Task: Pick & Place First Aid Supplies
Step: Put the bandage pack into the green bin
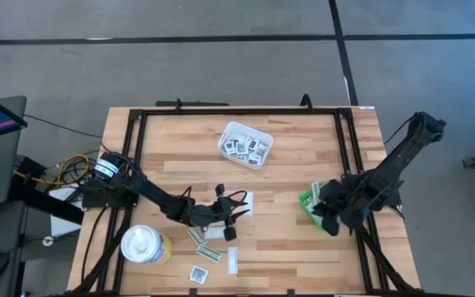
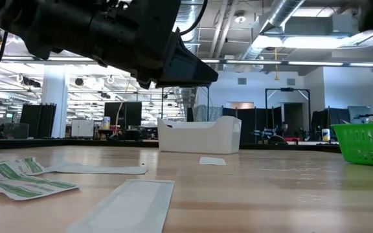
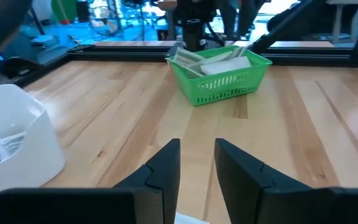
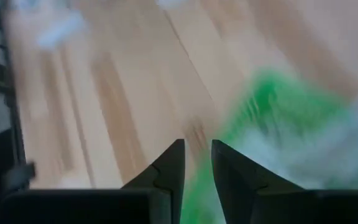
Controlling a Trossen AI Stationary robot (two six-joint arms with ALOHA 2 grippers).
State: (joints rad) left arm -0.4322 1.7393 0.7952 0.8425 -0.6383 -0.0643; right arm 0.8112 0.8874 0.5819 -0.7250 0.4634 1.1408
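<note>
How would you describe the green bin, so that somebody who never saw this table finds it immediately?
Start from the light wooden table and go to its right side, where the right arm's end effector hovers. There stands the small green plastic mesh bin, holding white packets. The white rectangular tray near the far edge also holds packets, but it is solid-walled; only the bin is green.

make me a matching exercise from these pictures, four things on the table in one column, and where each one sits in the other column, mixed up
Things:
1. green bin
2. white tray
3. left hand
4. white round container

Places, as seen from above:
A. table's middle, over the loose packets
B. near the table's far edge, holding square packets
C. near-left corner of the table
D. right side, under the right hand

Pairs: 1-D, 2-B, 3-A, 4-C
</note>
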